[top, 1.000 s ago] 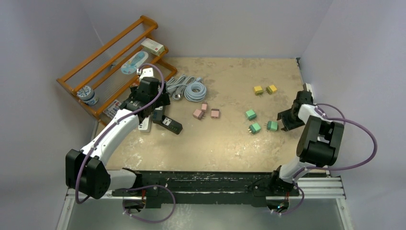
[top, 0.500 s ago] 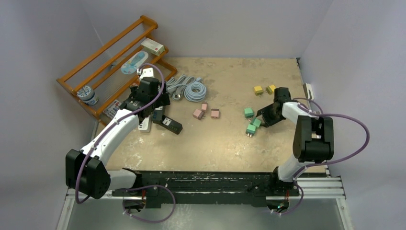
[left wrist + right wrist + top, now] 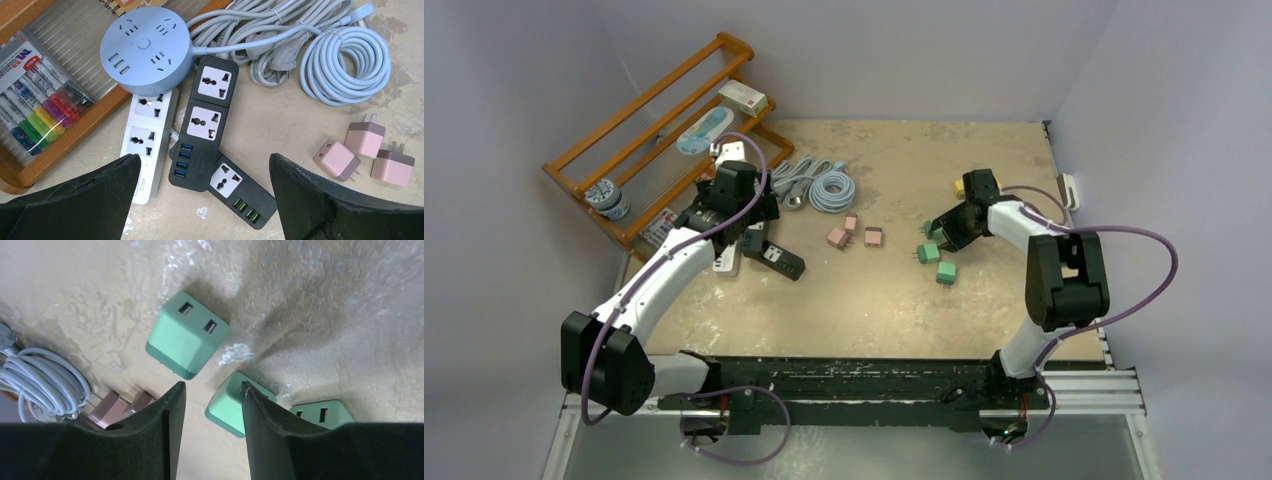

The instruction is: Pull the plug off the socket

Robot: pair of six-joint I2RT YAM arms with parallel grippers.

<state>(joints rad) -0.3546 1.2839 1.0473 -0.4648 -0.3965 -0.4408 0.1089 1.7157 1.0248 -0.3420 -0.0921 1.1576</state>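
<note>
Three power strips lie under my left gripper (image 3: 204, 157), which hangs open and wide above them: a black socket strip with blue USB ports (image 3: 202, 125), a second black strip (image 3: 240, 197) and a white strip (image 3: 147, 142). A round blue socket hub (image 3: 145, 47) lies beyond them. Every outlet that shows is bare. My right gripper (image 3: 212, 386) is low over the table among three loose green plug adapters (image 3: 187, 335) (image 3: 227, 407) (image 3: 320, 412). Its jaws stand narrowly apart with part of a green adapter between them. The right finger (image 3: 270, 430) lies against the middle green adapter.
Coiled grey cables (image 3: 345, 60) and three pink adapters (image 3: 337, 160) lie right of the strips. A wooden rack (image 3: 644, 130) with pens and small items stands at the back left. A yellow adapter (image 3: 961, 185) peeks out behind the right arm.
The right arm has swung further left among the green adapters, which have shifted left. Its jaws have narrowed. The left arm has not moved.
</note>
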